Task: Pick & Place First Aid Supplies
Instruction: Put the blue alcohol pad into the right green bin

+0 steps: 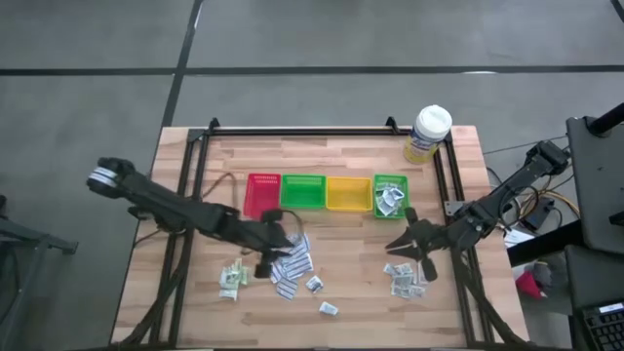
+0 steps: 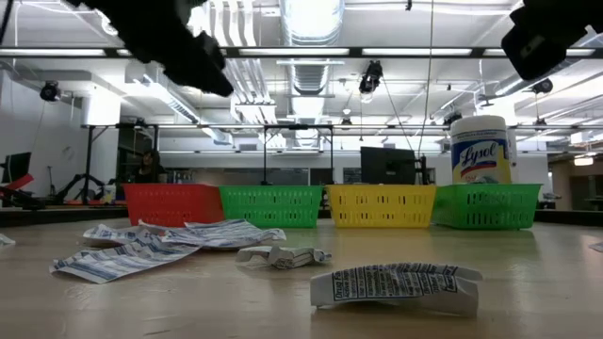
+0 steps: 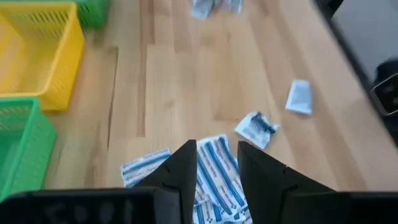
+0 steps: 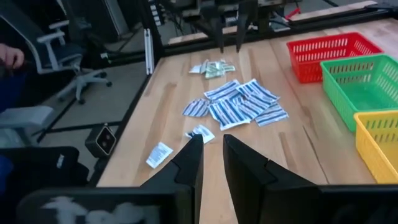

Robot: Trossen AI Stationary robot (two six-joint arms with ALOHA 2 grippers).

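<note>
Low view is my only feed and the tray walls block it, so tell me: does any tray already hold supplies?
Observer: Yes. From above, only the right-hand green tray holds packets.
Operator: Where is the left gripper?
Observer: The left gripper hovers over the blue-striped strips, fingers open, holding nothing.
Operator: And the right one?
Observer: The right gripper is open and empty, beside a small pile of sachets on the table's right side.

I see the wooden table (image 1: 322,166) carrying four trays (image 1: 327,193), a tub (image 1: 429,134) at one o'clock, and scattered packets (image 1: 292,263).
</note>
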